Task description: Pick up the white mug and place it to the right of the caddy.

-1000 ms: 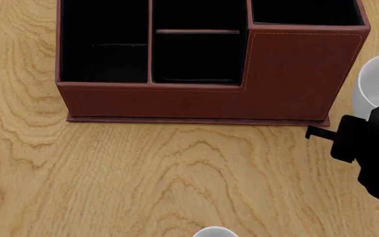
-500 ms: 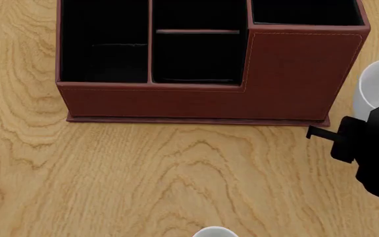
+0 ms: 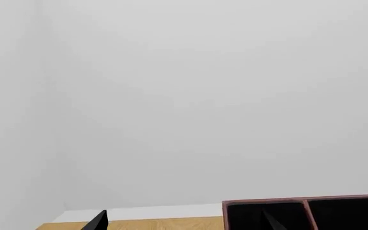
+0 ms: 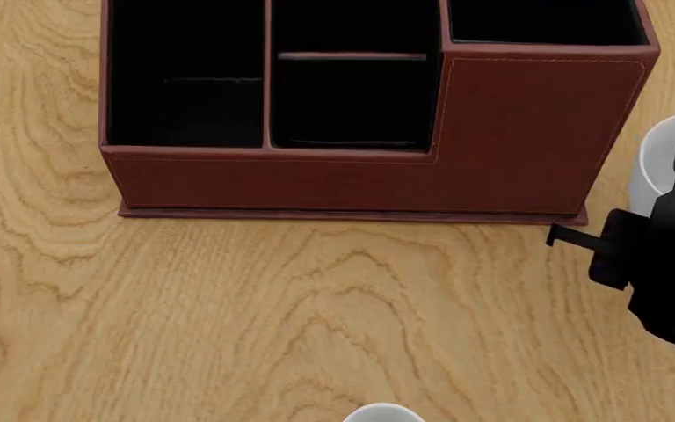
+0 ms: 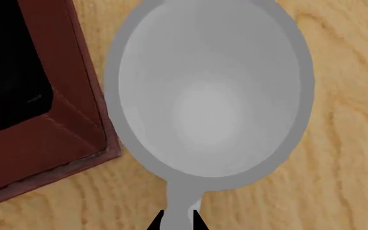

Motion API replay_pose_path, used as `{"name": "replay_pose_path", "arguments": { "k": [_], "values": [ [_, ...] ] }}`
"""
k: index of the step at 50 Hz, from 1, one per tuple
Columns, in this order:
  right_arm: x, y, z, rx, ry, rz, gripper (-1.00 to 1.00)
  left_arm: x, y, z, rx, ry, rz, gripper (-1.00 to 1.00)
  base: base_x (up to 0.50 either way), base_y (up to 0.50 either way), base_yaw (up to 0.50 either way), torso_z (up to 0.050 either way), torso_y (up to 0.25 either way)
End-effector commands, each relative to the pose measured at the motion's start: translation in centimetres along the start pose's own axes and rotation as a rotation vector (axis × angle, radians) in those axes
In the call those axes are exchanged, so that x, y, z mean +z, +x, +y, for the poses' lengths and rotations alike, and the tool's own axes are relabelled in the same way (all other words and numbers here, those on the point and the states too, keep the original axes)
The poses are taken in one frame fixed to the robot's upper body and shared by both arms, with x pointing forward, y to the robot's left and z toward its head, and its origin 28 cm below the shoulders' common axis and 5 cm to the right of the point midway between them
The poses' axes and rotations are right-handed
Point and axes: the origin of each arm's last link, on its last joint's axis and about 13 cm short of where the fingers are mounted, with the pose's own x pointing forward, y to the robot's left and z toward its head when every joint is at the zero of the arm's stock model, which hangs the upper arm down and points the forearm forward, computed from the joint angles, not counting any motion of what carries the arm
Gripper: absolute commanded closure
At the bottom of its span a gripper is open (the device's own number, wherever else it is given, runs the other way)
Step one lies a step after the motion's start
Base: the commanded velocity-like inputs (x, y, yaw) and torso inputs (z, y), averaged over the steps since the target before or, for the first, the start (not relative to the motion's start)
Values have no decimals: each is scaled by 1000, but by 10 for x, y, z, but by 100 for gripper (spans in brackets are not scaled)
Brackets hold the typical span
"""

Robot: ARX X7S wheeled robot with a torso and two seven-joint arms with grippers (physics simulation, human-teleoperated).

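The white mug (image 4: 654,158) stands at the right edge of the head view, just right of the caddy (image 4: 526,132), partly hidden behind my right arm (image 4: 666,264). In the right wrist view I look down into the mug (image 5: 210,96), with the reddish-brown corner of the caddy (image 5: 56,143) close beside it. My right gripper (image 5: 178,221) is shut on the mug's handle, one black fingertip on each side. My left gripper (image 3: 185,224) is open and holds nothing, off by the caddy's left side.
The wooden table (image 4: 314,299) stretches in front of the caddy. A white rounded rim (image 4: 381,411) pokes in at the bottom edge of the head view. The left wrist view shows mostly a plain pale wall above the caddy (image 3: 305,213).
My right arm and the white mug have shifted slightly toward the near side of the table. The caddy and left arm have not moved.
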Motion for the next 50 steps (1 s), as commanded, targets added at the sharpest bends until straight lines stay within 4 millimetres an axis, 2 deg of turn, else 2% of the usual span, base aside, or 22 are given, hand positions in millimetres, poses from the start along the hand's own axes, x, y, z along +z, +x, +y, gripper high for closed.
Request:
{"name": "replay_pose_path", "arguments": {
  "k": [1, 31, 46, 47, 50],
  "values": [
    [2, 6, -1, -18, -20, -11, 100, 0, 0, 0, 1, 1, 1, -100, 0, 0, 0, 0, 0],
    [-4, 20, -1, -27, -8, 20, 100, -3, 1, -2, -2, 8, 8, -100, 3, 0, 1, 0, -4],
    [-8, 21, -5, -21, 22, 31, 100, -5, 1, -4, -5, 5, 14, -100, 6, -2, 1, -2, -9],
    [-9, 21, -5, -19, 18, 31, -100, -5, 1, -4, -6, 6, 15, -100, 0, 0, 0, 0, -11],
    [-10, 21, -6, -13, 23, 37, -100, -5, 0, -3, -5, 7, 15, -100, 4, -3, 0, -3, -7]
  ]
}}
